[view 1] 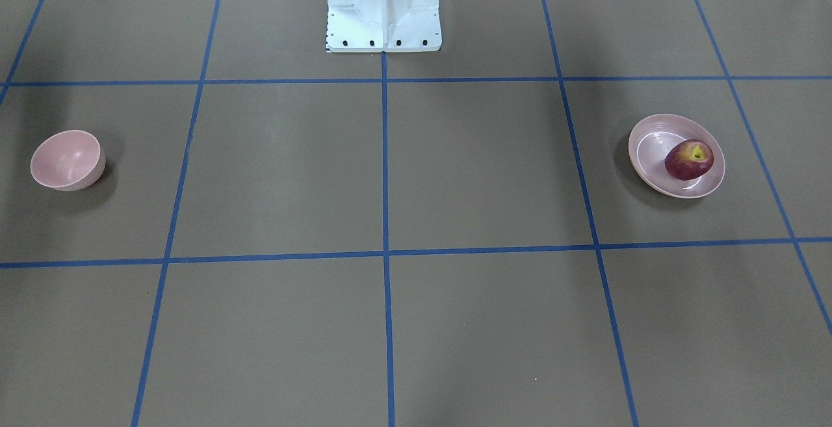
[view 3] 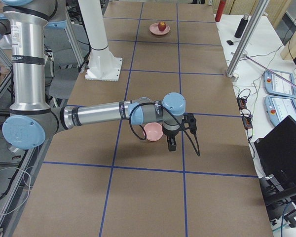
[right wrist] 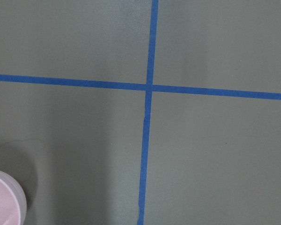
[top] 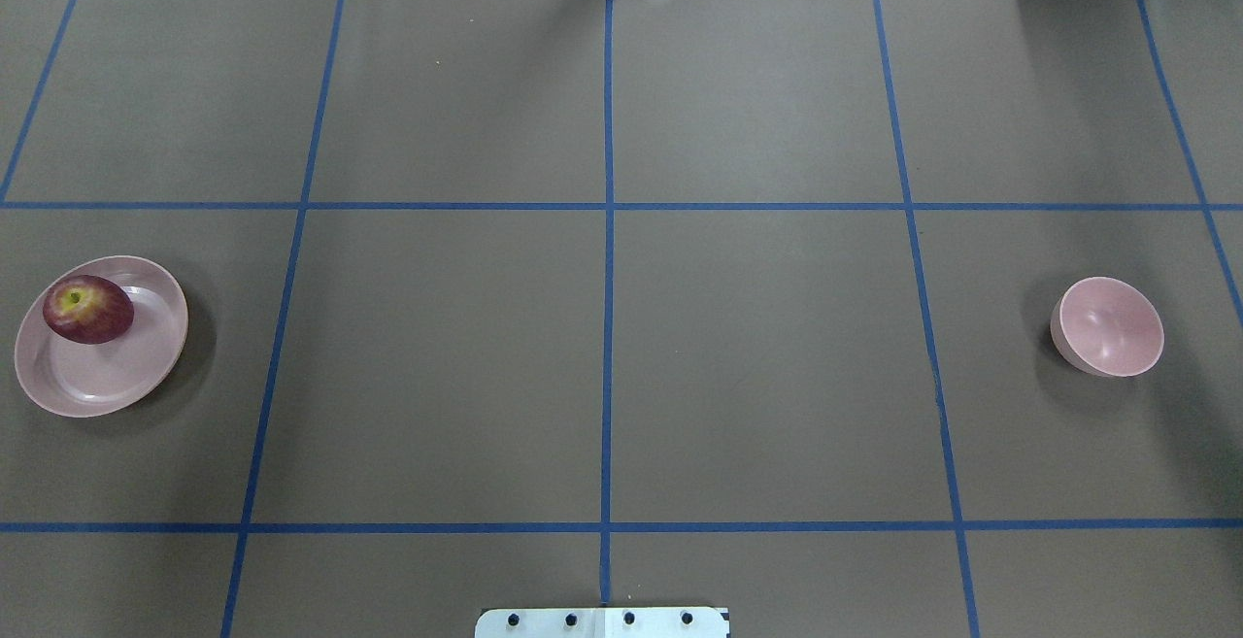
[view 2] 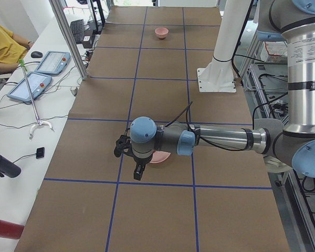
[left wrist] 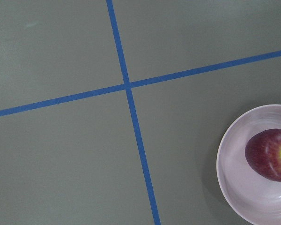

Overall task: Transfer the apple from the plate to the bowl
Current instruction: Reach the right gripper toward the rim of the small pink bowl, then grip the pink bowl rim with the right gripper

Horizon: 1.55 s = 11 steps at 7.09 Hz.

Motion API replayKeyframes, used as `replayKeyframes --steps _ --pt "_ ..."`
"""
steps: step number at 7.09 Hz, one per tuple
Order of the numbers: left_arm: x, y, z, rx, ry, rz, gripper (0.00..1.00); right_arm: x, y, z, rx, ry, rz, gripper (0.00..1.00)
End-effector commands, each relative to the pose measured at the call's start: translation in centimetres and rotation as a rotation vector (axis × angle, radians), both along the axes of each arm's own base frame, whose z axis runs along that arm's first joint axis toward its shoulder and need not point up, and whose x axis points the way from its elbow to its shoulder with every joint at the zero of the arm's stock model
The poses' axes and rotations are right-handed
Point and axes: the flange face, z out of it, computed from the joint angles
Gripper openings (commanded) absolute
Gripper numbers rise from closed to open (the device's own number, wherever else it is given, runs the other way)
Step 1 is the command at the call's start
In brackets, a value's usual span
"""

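Sitting untouched on the plate [view 1: 650,147] in the front view, the apple [view 1: 689,160] lies well apart from the empty bowl [view 1: 67,160]. Overhead shows the same, with no arm in shot. From the left end, the left gripper [view 2: 138,171] hangs by the plate; from the right end, the right gripper [view 3: 170,143] hangs by the bowl. Whether either is spread or pressed together cannot be told. The transfer looks not yet begun.
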Motion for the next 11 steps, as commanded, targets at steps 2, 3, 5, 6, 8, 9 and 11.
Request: replayKeyframes --steps 2,3,5,6,8,9,11 --pt "0.1 0.0 0.1 0.001 0.001 0.002 0.98 -9.5 4.3 0.6 -0.041 0.097 -0.021 1.0" --pt "0.1 0.1 0.1 0.002 0.001 0.003 0.98 -9.5 6.0 3.3 0.003 0.069 0.032 1.0" --pt "0.1 0.1 0.3 0.002 0.0 0.004 0.98 -13.5 8.5 6.0 -0.008 0.022 0.077 0.98" --pt "0.1 0.1 0.3 0.003 0.0 0.005 0.98 -15.1 9.0 6.9 -0.006 0.027 0.086 0.95" --pt "0.0 0.8 0.7 -0.003 0.0 0.006 0.98 -16.2 9.6 9.4 0.006 0.026 0.077 0.48" --pt "0.1 1.4 1.3 -0.008 0.0 0.008 0.98 -16.3 9.5 9.4 -0.002 0.026 0.083 0.0" --pt "0.1 1.7 1.6 0.001 0.0 0.007 0.98 -16.5 9.2 8.5 0.004 0.008 0.077 0.0"
